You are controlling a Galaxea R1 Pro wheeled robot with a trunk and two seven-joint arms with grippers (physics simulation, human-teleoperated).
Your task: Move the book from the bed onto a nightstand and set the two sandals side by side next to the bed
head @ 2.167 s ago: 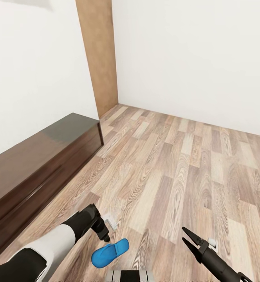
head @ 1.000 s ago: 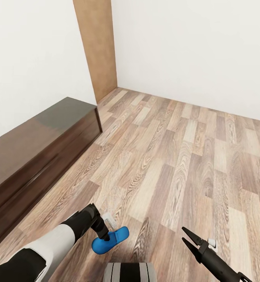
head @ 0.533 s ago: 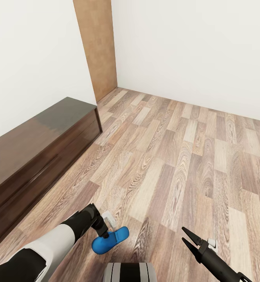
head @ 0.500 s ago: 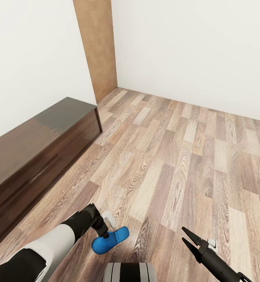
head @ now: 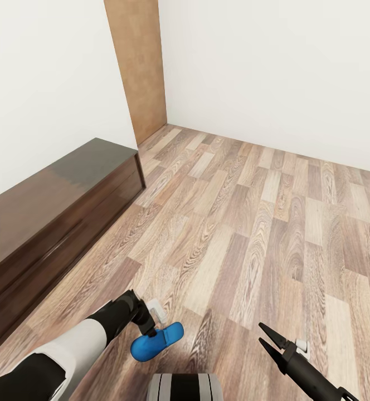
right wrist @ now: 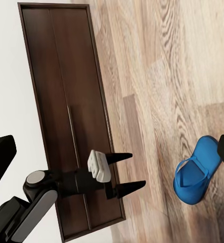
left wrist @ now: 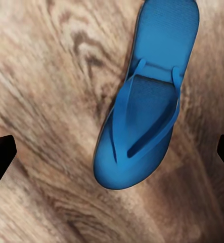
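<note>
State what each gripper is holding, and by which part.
Nothing is held. The left gripper hangs open above the blue sandal; the right gripper is open, empty.

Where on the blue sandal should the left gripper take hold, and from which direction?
Judging by its pose, from above: the sandal lies flat on the floor, sole down, strap up. Grip across the narrow middle near the strap, one finger on each long edge. The left gripper hovers open above it, fingers wide enough to straddle it.

Left hand (head: pixel 149 332) spread, pointing down; right hand (head: pixel 267 340) parted.
</note>
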